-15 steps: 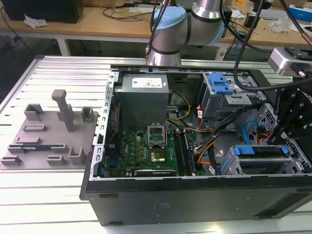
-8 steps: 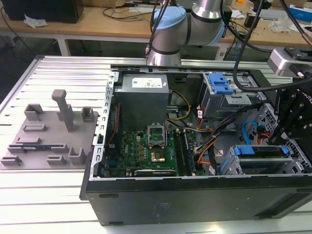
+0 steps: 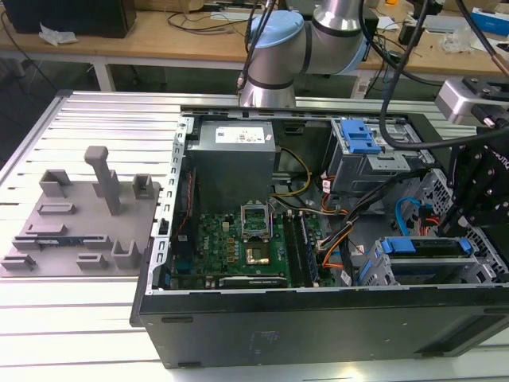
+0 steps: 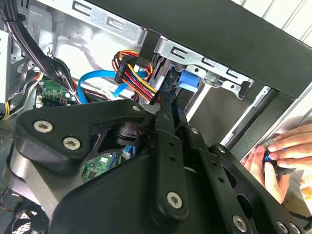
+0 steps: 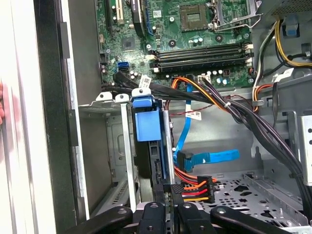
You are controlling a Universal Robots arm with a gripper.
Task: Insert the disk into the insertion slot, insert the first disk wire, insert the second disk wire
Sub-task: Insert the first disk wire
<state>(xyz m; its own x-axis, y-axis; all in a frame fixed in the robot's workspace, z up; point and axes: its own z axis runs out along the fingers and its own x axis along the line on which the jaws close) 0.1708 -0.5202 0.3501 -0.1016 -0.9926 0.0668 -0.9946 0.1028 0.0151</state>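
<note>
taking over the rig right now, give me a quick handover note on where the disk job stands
gripper: down inside the case, fingers shut on the plug with coloured wires, held at the disk's end.
disk: already sitting in the slot cage.
blue cable: lying beside the disk, its end looks unplugged.
Done: disk inserted.
Left: I can't tell whether the coloured-wire plug is seated. The blue cable is not in.
Note: a person's hands are beyond the case's outer edge.

Disk (image 3: 427, 246) in insertion slot (image 3: 374, 272), exterior view's right of motherboard (image 3: 238, 239), inside case (image 3: 318, 326).
</note>
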